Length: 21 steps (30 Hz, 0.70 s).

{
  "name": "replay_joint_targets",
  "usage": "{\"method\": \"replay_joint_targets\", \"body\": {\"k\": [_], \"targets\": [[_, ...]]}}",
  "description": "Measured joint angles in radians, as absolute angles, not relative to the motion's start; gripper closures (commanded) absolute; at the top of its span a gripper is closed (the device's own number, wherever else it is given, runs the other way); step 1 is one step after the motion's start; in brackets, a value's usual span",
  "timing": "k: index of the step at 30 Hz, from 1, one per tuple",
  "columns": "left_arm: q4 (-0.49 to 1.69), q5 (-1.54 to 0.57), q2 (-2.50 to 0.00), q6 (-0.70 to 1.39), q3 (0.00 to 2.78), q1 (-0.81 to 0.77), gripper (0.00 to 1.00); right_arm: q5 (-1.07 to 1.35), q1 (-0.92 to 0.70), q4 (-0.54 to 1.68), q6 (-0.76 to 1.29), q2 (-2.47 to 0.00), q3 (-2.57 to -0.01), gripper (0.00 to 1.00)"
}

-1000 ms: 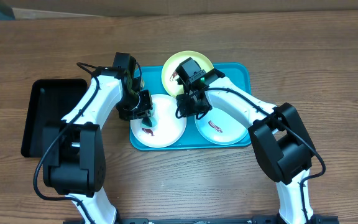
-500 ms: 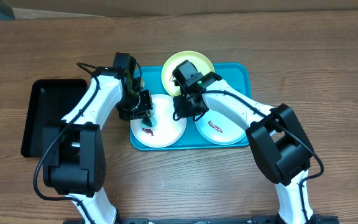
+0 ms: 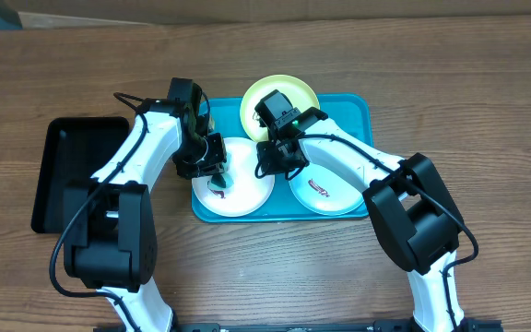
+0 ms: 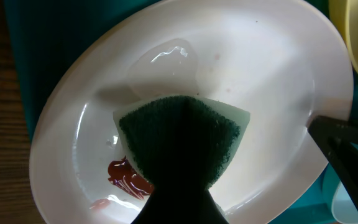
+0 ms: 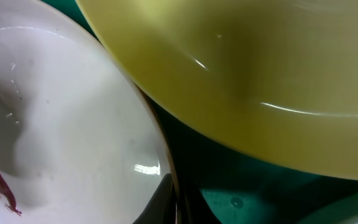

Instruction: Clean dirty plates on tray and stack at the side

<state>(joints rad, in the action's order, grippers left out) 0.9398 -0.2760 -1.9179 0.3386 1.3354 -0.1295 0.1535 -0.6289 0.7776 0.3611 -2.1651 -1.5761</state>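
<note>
The scrubbing step on the first plate is under way, and nothing is stacked at the side yet. The tray (image 3: 358,111) sits mid-counter (image 3: 487,74), with a black bin (image 3: 72,175) toward the counter's left edge.

The white plate (image 4: 241,68) lies at the tray's near-left corner. The left fingers (image 4: 179,199) are clamped on a dark green sponge (image 4: 179,134) pressed into its well. The right fingers (image 4: 328,134) are closed on its rim at the side nearest the tray's middle, apparently steadying it.

A red-brown smear (image 4: 126,177) remains just beside the sponge, so the next move likely calls for wiping across it while the rim grip holds.

The white plate is glossy and shallow, with wet-looking streaks. The yellow-green plate (image 3: 252,101) overhangs the tray's far edge. The other white plate (image 3: 335,201), at the near-right corner, is also smeared.
</note>
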Motion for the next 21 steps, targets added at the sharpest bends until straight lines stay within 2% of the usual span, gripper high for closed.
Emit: {"method": "replay_joint_targets", "body": {"k": [21], "targets": [[0.883, -0.250, -1.918, 0.338, 1.335, -0.171, 0.96, 0.178, -0.629, 0.779, 0.496, -2.168, -1.576, 0.94]]}}
